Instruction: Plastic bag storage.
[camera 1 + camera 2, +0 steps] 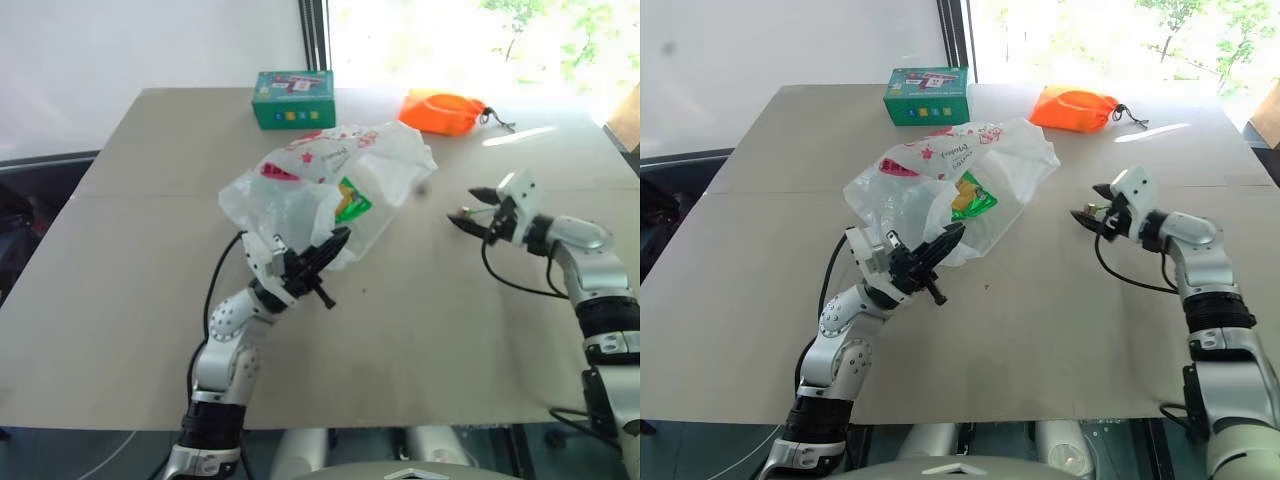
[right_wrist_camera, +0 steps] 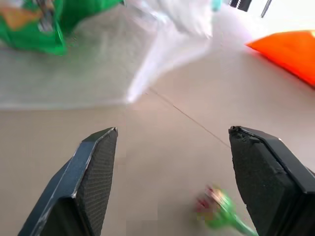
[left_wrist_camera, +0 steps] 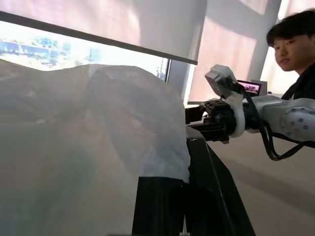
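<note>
The left gripper (image 1: pixel 325 255) is clamped on the near edge of the bag (image 1: pixel 330 185), holding it up over the middle of the table (image 1: pixel 120 300), a green packet (image 1: pixel 352 200) showing through it. The right gripper (image 1: pixel 470 208) hangs well apart to the right, jaws spread, holding nothing.

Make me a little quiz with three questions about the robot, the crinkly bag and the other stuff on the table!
1. True or false: the left gripper is shut on the plastic bag.
2. What green thing lies inside the bag: A) a chip packet B) a box C) a ball?
3. Fill in: the right gripper is ____, with nothing in it.

Key:
1. True.
2. A, the chip packet. The green box and the orange pouch sit on the table beyond the bag.
3. Open.
</note>
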